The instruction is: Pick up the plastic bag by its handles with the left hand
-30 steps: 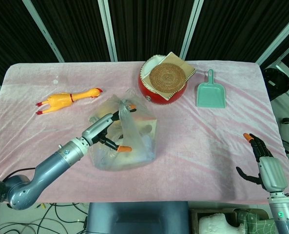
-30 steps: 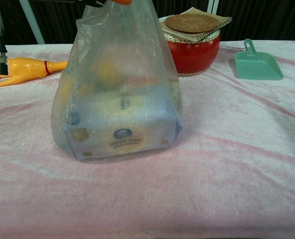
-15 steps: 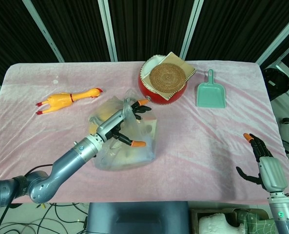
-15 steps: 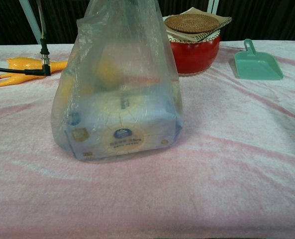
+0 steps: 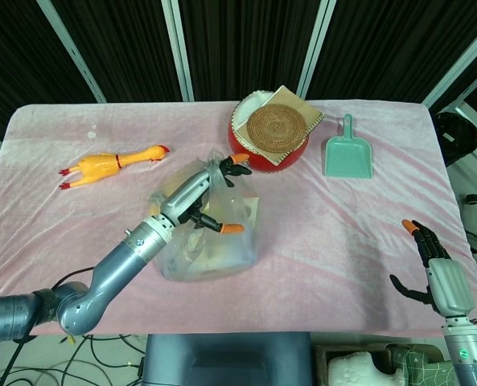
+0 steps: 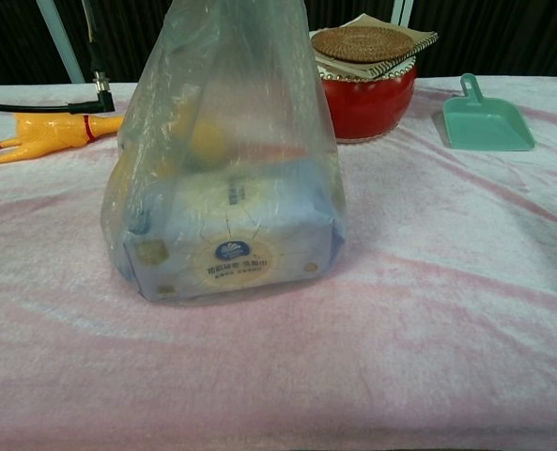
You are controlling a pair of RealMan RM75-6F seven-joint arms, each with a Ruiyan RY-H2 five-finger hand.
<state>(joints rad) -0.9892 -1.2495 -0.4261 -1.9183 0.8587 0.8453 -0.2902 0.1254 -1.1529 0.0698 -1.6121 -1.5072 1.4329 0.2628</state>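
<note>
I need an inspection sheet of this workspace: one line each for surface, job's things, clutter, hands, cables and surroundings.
Surface: pink cloth covers the table, wrinkled.
Job's things: plastic bag stands upright on the cloth, a labelled package inside; its handles are bunched at the top.
Clutter: rubber chicken at the left; red drum with a woven mat and book on top; green dustpan.
Hands: left hand is over the bag top at the handles, whether it grips them is unclear; right hand is at the table's near right edge, fingers apart, holding nothing.
Cables: wires under the table front.
Surroundings: dark curtains behind.
</note>
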